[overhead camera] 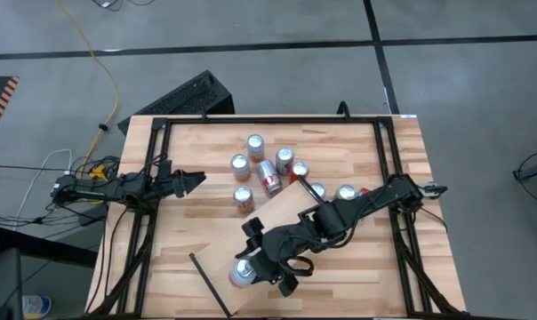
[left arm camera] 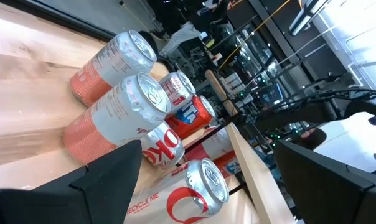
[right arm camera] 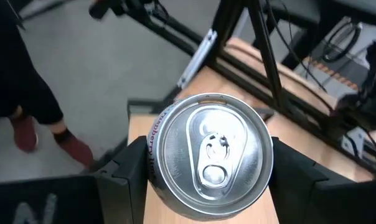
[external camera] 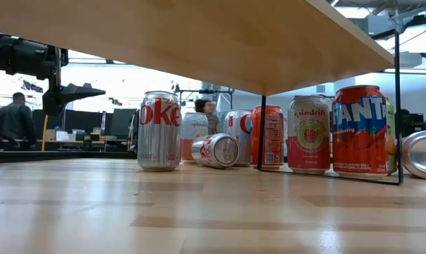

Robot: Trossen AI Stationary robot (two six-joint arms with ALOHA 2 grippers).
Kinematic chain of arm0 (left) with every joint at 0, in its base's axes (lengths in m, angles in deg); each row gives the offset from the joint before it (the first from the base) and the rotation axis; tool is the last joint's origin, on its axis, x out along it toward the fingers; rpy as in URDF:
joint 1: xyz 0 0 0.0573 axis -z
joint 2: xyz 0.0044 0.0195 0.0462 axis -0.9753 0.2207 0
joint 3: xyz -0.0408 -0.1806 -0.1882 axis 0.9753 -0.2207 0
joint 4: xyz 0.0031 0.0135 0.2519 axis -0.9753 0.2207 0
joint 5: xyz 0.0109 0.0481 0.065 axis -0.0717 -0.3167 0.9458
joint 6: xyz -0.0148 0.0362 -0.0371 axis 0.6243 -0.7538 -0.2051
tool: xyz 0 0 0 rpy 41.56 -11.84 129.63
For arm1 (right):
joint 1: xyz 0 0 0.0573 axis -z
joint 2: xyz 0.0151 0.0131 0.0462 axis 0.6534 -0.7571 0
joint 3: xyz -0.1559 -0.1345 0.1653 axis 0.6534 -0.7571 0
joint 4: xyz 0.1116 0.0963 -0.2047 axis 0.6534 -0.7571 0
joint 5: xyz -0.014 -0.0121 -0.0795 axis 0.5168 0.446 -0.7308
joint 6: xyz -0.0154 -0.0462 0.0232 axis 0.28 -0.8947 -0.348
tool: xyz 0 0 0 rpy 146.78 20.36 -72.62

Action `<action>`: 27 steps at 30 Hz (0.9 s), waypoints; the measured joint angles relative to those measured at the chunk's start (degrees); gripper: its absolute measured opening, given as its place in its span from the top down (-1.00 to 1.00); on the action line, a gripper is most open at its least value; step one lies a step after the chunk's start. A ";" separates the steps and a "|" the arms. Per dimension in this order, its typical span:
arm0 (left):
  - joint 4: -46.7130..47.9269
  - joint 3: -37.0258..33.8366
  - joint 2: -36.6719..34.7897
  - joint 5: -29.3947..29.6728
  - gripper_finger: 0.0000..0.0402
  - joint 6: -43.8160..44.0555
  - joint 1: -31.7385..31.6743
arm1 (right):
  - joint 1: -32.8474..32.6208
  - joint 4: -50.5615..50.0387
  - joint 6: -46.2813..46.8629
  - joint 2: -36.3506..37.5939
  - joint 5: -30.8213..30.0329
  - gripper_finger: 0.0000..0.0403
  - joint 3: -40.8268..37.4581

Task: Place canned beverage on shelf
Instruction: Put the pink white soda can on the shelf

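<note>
I'm gripping a silver can (right arm camera: 208, 155) (pull-tab facing up) in the right gripper (overhead camera: 251, 271), fingers clamped on its sides, over the pale shelf (overhead camera: 282, 218)'s near end, while the left gripper (overhead camera: 194, 180) is waiting open.

Bright daylight from the windows behind washes out my low view; the striped wooden desk (external camera: 199, 212) shines with soft glare, near part blurred.
</note>
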 joint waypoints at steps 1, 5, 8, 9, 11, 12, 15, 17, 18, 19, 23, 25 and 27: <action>0.00 0.00 0.00 0.00 -0.75 0.00 0.00 | 0.00 -0.59 0.00 -0.02 -0.07 -0.16 0.00; 0.02 0.00 0.00 0.01 -0.75 -0.03 0.00 | -0.09 -1.21 0.03 -0.17 -1.12 -0.16 0.00; 0.02 0.00 0.00 0.20 -0.75 -0.03 0.00 | -0.11 -2.90 0.07 -0.13 -1.25 -0.16 0.00; 0.02 0.00 0.00 0.33 -0.75 -0.04 0.00 | -0.23 -4.26 0.08 -0.13 -1.40 -0.16 0.00; 0.02 0.00 0.00 0.46 -0.75 -0.55 0.00 | -0.37 -7.12 0.52 -0.15 -2.10 -0.16 -0.01; 0.02 0.00 0.00 0.44 -0.75 -0.87 0.00 | -0.52 -7.69 0.68 -0.15 -2.80 -0.16 -0.02; 0.02 0.00 0.00 0.45 -0.75 -1.05 0.00 | -0.66 -7.62 0.68 -0.15 -4.27 -0.17 -0.02; 0.03 0.00 0.00 0.46 -0.75 -1.05 0.00 | -0.59 -7.63 0.66 -0.15 -4.57 -0.17 -0.02; 0.02 0.00 0.00 0.46 -0.75 -1.05 0.00 | -0.59 -7.86 0.66 -0.13 -4.56 -0.17 -0.02; 0.02 0.00 0.00 0.46 -0.75 -1.03 0.00 | -0.59 -8.33 0.66 -0.09 -4.57 -0.17 -0.02; 0.04 0.00 0.00 0.48 -0.75 -1.03 0.00 | -0.59 -11.72 0.66 0.11 -4.56 -0.17 -0.02; 0.04 0.00 0.00 0.48 -0.75 -1.03 0.00 | -0.59 -13.48 0.96 0.07 -4.55 -0.17 -0.02; 0.04 0.00 0.00 0.48 -0.75 -1.01 0.00 | -0.55 -13.93 2.03 0.02 -4.56 -0.17 -0.02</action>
